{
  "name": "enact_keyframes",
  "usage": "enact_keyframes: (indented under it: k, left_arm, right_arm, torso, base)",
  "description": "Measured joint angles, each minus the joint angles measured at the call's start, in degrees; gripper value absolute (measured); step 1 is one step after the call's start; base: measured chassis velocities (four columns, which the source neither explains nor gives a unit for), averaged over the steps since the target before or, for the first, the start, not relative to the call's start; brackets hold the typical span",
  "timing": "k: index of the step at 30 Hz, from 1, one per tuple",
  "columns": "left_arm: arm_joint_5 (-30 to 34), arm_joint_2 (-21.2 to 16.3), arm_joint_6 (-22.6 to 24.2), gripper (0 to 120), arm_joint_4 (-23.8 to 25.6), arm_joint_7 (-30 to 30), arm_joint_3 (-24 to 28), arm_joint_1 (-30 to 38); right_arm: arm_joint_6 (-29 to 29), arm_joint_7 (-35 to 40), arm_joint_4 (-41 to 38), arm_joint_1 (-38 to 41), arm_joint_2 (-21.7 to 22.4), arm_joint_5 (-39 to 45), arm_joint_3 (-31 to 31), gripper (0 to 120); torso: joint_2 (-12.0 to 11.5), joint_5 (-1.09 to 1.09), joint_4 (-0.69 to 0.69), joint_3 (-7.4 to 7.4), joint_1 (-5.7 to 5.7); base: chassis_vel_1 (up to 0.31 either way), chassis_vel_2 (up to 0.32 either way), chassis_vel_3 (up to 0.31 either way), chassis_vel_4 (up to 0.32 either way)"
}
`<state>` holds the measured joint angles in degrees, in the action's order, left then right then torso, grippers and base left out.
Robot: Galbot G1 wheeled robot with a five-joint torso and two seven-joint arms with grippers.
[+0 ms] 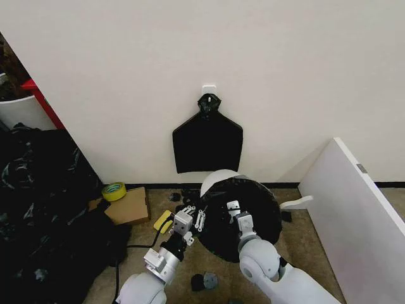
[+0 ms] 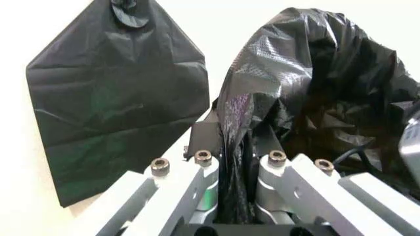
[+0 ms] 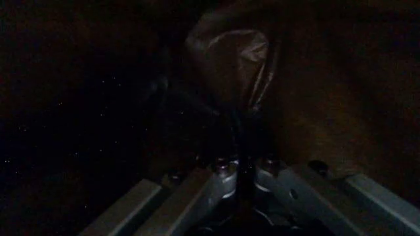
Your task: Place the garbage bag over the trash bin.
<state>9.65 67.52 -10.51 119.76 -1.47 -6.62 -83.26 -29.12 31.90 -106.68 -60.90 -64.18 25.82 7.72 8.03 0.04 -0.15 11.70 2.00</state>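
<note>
Thin glossy black garbage bag [image 1: 250, 212] now drapes most of the round cream-white plastic trash bin [image 1: 215, 180], rim bare at 11 o'clock. Left end effector [image 2: 237, 172] & right end effector [image 3: 244, 169] each pinch bag film; approx. two-thirds done.

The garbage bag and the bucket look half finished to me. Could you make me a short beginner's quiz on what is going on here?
1. True or false: the garbage bag already lies over most of the trash bin, with a strip of white rim still bare on the wall side.
2. What does the left end effector hold? A) yellow tape roll B) a fold of the bag C) nothing
3. Fill in: the flat black bundle hangs on the ____ behind the bin.

Key:
1. True.
2. B. Its fingers pinch bag film between them; the right end effector grips film too, inside the dark bag.
3. Wall.
</note>
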Motion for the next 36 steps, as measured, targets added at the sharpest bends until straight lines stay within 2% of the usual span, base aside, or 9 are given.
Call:
enact_keyframes:
  k: [3,7,15,22,24,31,36]
  left_arm:
    - [0.0,0.0,0.0,5,0.2,0.0,0.0,-0.1]
    - [0.0,0.0,0.0,5,0.3,0.1,0.0,-0.1]
    - [-0.1,0.1,0.0,5,0.3,0.1,0.3,-0.3]
    - [-0.2,0.1,0.0,5,0.6,0.1,0.4,-0.7]
    - [-0.2,0.0,0.0,5,1.1,0.1,0.3,-1.0]
    - [0.1,-0.1,0.0,5,1.3,0.1,0.0,-1.2]
    - [0.3,0.0,0.0,5,1.1,0.2,-0.1,-0.9]
  right_arm:
    - [0.3,-0.1,1.5,-0.2,0.4,-5.2,-0.4,0]
    - [0.8,-0.2,1.1,-0.9,0.6,-6.7,-0.6,0]
    - [6.3,-2.9,-4.2,-2.1,0.4,-2.1,0.5,0]
    - [2.7,-2.0,-1.6,-1.6,-0.1,-2.3,2.1,0]
    - [2.0,-1.5,1.1,-1.1,-0.5,-2.9,2.3,0]
    - [3.3,-1.6,2.5,-0.5,-0.5,-9.4,2.0,0]
    - [4.7,-2.0,1.3,-0.8,-0.3,-9.3,1.9,0]
  torso:
    - [0.0,0.0,0.0,0.0,0.0]
    - [0.0,0.0,-0.01,0.0,0.0]
    - [0.0,0.0,0.0,0.0,0.0]
    - [0.0,0.0,0.0,0.0,0.0]
    - [0.0,0.0,-0.01,0.0,0.0]
    - [0.0,0.0,0.0,0.0,0.0]
    - [0.0,0.0,0.0,0.0,0.0]
  base:
    - [0.0,0.0,0.0,0.0]
    - [0.0,0.0,0.0,0.0]
    - [0.0,0.0,0.0,0.0]
    - [0.0,0.0,0.0,0.0]
    - [0.0,0.0,0.0,0.0]
    - [0.0,0.0,0.0,0.0]
    - [0.0,0.0,0.0,0.0]
